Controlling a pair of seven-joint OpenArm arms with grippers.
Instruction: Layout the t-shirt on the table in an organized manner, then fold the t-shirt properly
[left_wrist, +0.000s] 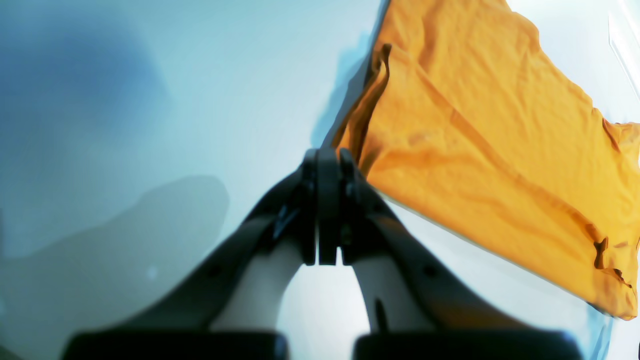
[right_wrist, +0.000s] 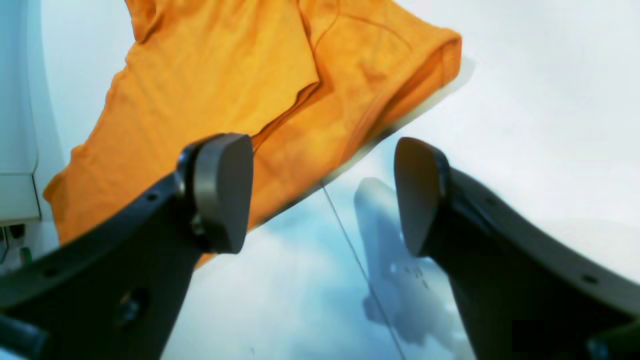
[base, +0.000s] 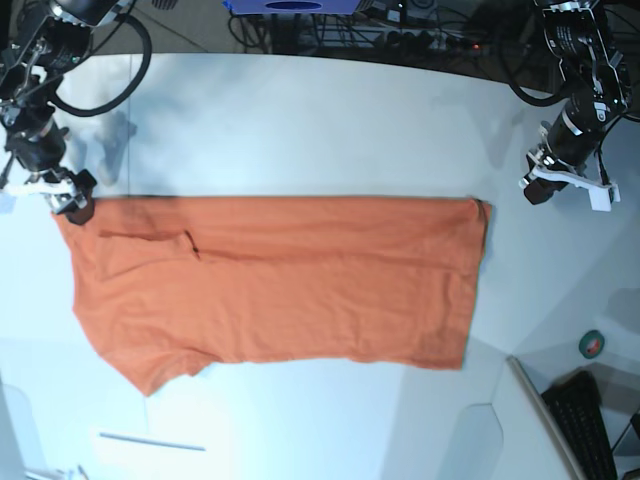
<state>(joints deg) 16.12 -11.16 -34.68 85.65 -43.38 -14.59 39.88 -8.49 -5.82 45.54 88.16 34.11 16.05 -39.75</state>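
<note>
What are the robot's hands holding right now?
Nothing. The left gripper is shut with no cloth between its fingers, just beside the t-shirt. The right gripper is wide open above the t-shirt's edge and the table.

Jaws apart above t-shirt (right_wrist: 210, 85), table (right_wrist: 525, 100).

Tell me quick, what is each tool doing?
Left tool: closed, holding nothing, beside the shirt.
Right tool: open, empty.
</note>
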